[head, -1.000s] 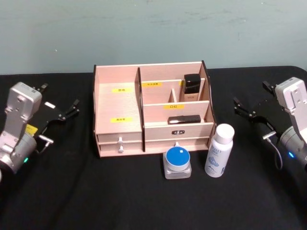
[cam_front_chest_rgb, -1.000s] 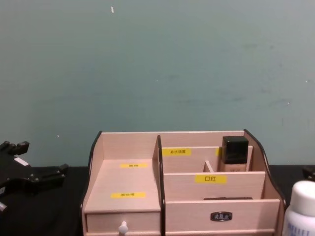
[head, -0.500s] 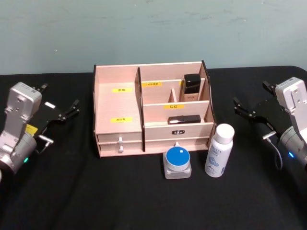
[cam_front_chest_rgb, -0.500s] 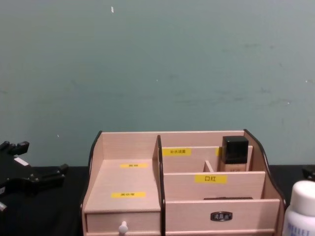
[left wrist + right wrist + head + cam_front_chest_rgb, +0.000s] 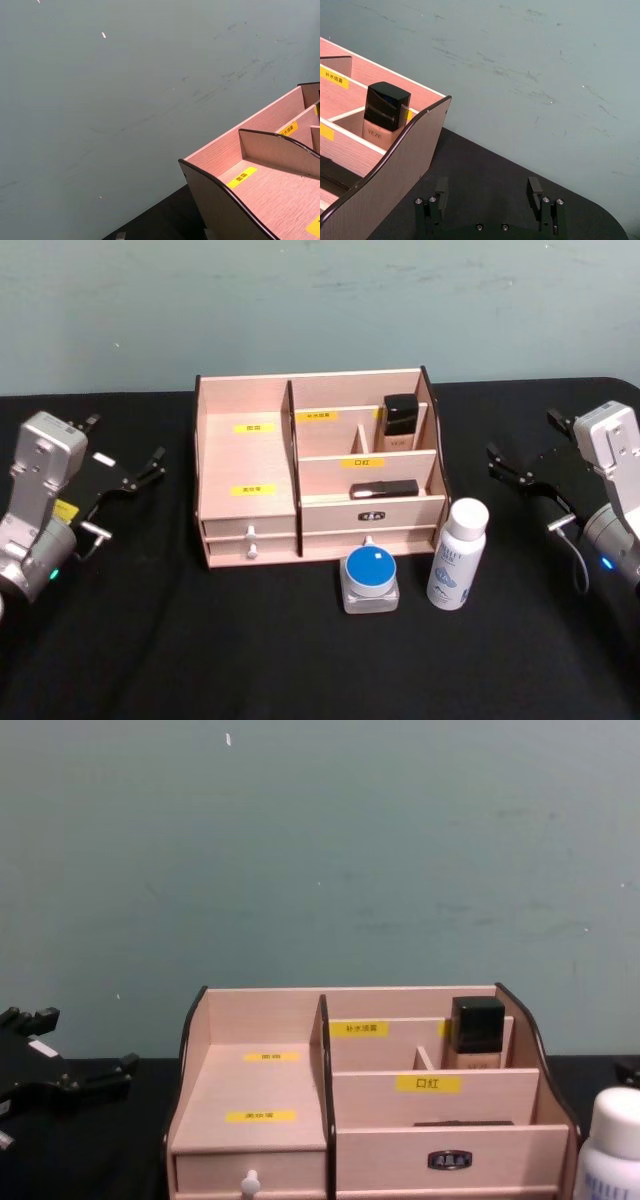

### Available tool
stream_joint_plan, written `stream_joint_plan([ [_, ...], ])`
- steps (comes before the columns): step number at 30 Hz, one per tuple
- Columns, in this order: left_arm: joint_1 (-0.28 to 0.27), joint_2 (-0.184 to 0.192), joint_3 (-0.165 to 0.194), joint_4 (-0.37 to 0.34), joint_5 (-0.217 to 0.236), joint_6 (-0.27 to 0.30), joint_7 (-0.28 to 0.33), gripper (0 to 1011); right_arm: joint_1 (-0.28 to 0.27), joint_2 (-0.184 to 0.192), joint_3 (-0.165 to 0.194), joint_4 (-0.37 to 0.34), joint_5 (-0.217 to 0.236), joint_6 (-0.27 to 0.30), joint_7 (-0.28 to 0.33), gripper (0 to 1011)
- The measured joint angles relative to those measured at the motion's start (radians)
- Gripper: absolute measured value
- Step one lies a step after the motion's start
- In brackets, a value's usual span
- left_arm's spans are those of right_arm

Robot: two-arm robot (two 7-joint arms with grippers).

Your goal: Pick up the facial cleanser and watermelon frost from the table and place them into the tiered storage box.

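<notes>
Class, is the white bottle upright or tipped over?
Upright: the white bottle stands on its base on the table, cap uppermost.

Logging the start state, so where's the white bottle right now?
In the head view the white bottle stands upright before the tiered storage box's front right corner, right of the blue-lidded jar.

Black table (box, jar, bottle)

Jar, bottle just before tiered storage box; bottle right of jar
</notes>
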Motion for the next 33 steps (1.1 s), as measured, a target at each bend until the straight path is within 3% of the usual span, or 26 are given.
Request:
stream_joint_plan([
  [7,0.000,0.000,0.000,0.000,0.000,0.000,0.000,1009,0.000,-0.001,0.001,0.000,0.000,0.000,0.001,1002],
  [16,0.000,0.000,0.000,0.000,0.000,0.000,0.000,1010,-0.023,0.000,0.042,-0.030,0.024,-0.006,0.033,1002],
  [25,0.000,0.000,0.000,0.000,0.000,0.000,0.000,1010,-0.096,0.043,0.111,-0.168,0.063,0.000,0.062,1003],
  [33,0.000,0.000,0.000,0.000,0.000,0.000,0.000,1010,-0.205,0.095,0.176,-0.325,0.104,0.018,0.089,1003],
])
